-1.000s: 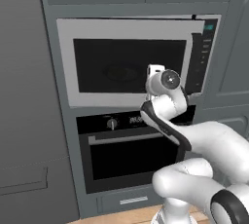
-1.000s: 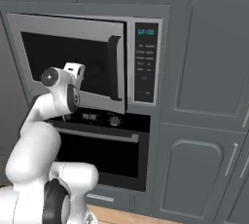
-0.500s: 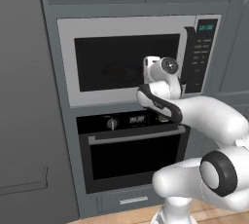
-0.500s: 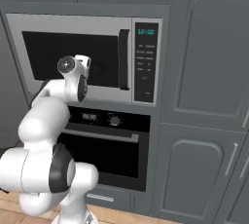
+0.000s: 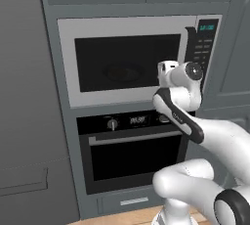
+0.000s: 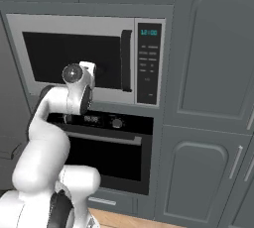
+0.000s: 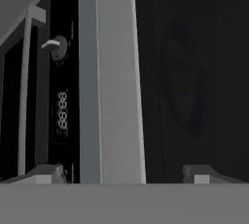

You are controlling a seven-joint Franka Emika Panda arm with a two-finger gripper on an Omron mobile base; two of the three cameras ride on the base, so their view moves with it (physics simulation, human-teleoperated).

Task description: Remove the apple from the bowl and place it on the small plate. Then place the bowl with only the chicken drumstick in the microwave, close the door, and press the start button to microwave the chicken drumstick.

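Right base view: microwave (image 6: 74, 56) display "12:00"

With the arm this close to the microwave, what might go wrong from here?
The door looks shut, but the open gripper sits at its lower frame, far from the control strip, so the reach to start could miss. The oven knob lies close by and could get bumped.

silver microwave (image 5: 132, 62) built in above oven; door (image 6: 74, 56) closed, dark window
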